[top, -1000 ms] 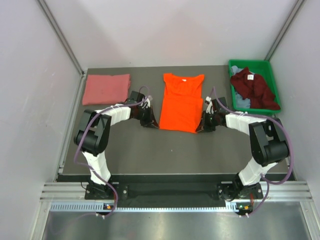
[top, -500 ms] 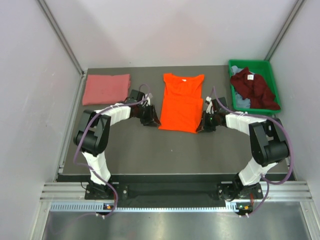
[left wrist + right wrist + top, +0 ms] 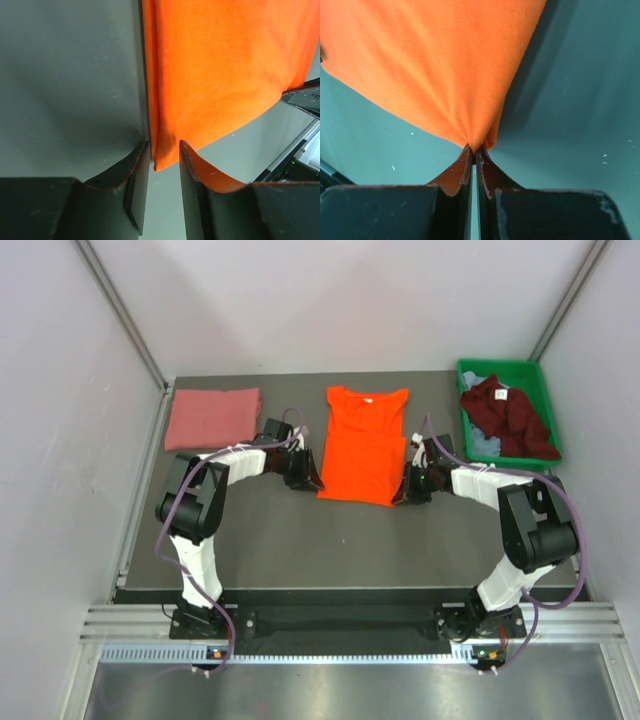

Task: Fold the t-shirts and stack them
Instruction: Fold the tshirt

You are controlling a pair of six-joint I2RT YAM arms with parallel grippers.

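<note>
The bright orange t-shirt [image 3: 362, 445] lies flat mid-table, its sides folded in. My left gripper [image 3: 312, 483] is at its near-left corner. In the left wrist view the jaws [image 3: 164, 144] stand apart with the shirt's corner [image 3: 220, 65] between them, not pinched. My right gripper [image 3: 402, 495] is at the near-right corner. In the right wrist view it [image 3: 473, 148] is shut on a pinch of the orange cloth [image 3: 445, 60]. The salmon pink shirt [image 3: 212, 418] lies folded at the back left. The dark maroon shirt [image 3: 507, 418] lies crumpled over the pale blue-grey one [image 3: 482, 445].
A green plastic bin [image 3: 500, 366] at the back right holds the maroon and blue-grey shirts. Grey walls with metal posts close in the table on the left, right and back. The dark tabletop [image 3: 330, 550] stretches in front of the orange shirt.
My left arm has shifted a little to the right and back, bringing its gripper closer against the shirt's near-left corner. The right arm and the shirts have not moved.
</note>
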